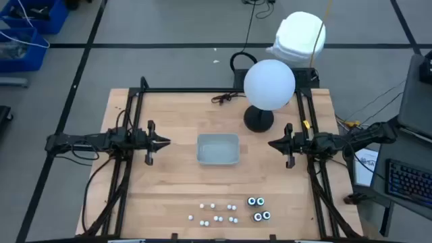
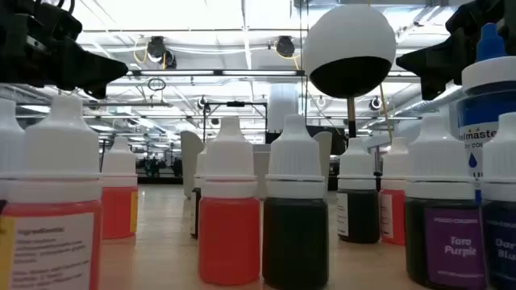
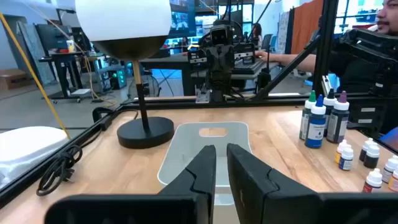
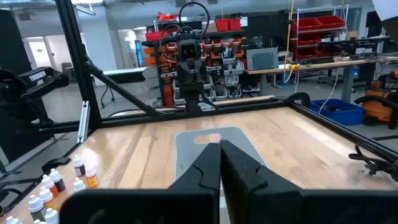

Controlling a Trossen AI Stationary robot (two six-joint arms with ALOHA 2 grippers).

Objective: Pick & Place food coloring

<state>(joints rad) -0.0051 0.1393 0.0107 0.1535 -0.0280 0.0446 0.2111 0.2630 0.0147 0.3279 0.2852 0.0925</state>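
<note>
The food coloring stands in a loose group near the table's front edge. It is several tiny white-capped dropper bottles (image 1: 217, 212) and, to their right, larger dark bottles with pale tops (image 1: 258, 209). In the low view, red (image 2: 229, 211) and dark (image 2: 296, 221) bottles stand upright on their bases. A grey tray (image 1: 200, 150) lies at the table's middle. My left gripper (image 1: 167, 142) hovers left of the tray, pointing at it, with a narrow gap between its fingers (image 3: 221, 152). My right gripper (image 1: 271, 143) faces it from the tray's right, its fingers shut (image 4: 220, 149).
A lamp with a white globe (image 1: 268, 84) and a black round base (image 1: 258, 120) stands behind the tray, and a cable (image 1: 226, 98) lies at the far edge. Black frame rails (image 1: 135, 94) border the table. A person's arm (image 3: 292, 59) shows beyond the table.
</note>
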